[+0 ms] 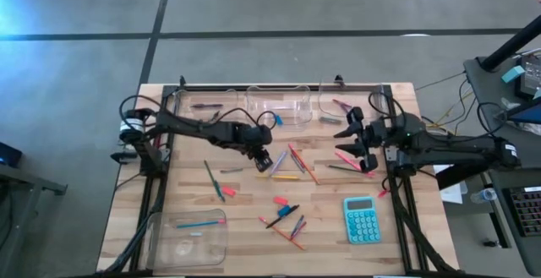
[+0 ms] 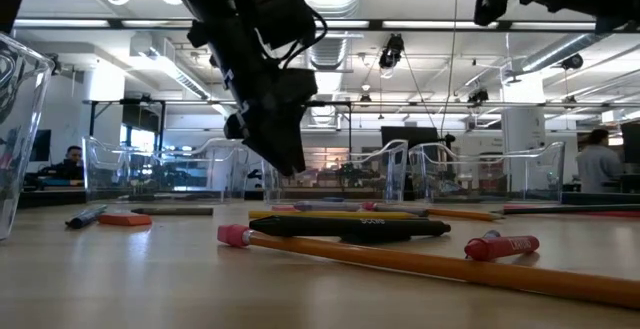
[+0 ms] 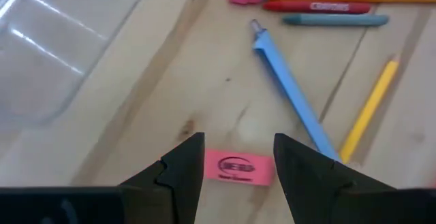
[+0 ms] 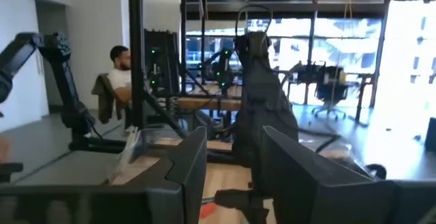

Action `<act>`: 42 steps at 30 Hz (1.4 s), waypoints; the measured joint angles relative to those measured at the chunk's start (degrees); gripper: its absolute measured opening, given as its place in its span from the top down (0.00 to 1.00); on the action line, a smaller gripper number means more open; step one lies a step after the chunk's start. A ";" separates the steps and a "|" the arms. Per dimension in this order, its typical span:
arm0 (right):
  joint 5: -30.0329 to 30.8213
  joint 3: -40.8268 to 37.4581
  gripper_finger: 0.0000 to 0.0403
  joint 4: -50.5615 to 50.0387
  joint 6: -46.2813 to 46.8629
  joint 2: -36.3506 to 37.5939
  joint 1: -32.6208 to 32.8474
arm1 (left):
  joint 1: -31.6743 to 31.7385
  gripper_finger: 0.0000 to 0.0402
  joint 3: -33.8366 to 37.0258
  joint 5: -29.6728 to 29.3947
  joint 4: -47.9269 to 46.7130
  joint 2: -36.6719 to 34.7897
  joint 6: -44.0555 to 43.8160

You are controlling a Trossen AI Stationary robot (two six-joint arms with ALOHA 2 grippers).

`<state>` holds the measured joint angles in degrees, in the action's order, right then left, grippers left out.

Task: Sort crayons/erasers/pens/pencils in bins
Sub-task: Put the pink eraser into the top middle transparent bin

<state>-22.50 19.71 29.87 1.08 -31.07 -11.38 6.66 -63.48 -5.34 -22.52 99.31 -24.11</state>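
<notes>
Left gripper (image 3: 235,159), jaws open, hovers over a pink eraser (image 3: 238,167) lying on the bench (image 3: 170,88) beside a blue pencil (image 3: 293,94). Right gripper (image 1: 362,139), jaws apart and empty, waits near the far bins (image 1: 279,105).

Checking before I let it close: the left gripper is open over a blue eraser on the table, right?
Not quite: the eraser is pink, not blue. The left wrist view shows it lying on the table between the open fingers of the left gripper; the blue thing beside it is a long stick.
</notes>
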 joint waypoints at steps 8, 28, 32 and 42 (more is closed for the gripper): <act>0.00 3.69 0.68 -3.92 -3.72 -0.61 0.00 | 3.76 0.60 1.51 1.15 -0.78 0.00 1.08; -0.44 4.46 0.68 -5.12 -2.16 -0.57 0.00 | 2.27 0.60 6.89 2.66 6.10 0.56 -1.64; -0.44 4.46 0.68 -5.10 -1.68 -0.57 0.00 | 2.24 0.60 8.53 2.10 7.66 0.86 -2.57; -0.44 4.46 0.68 -5.11 -1.67 -0.57 0.00 | 2.22 0.60 10.58 3.30 12.53 2.13 -4.01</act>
<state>-22.94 24.16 24.77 -0.59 -31.64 -11.38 8.88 -52.90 -2.04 -10.00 101.44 -28.12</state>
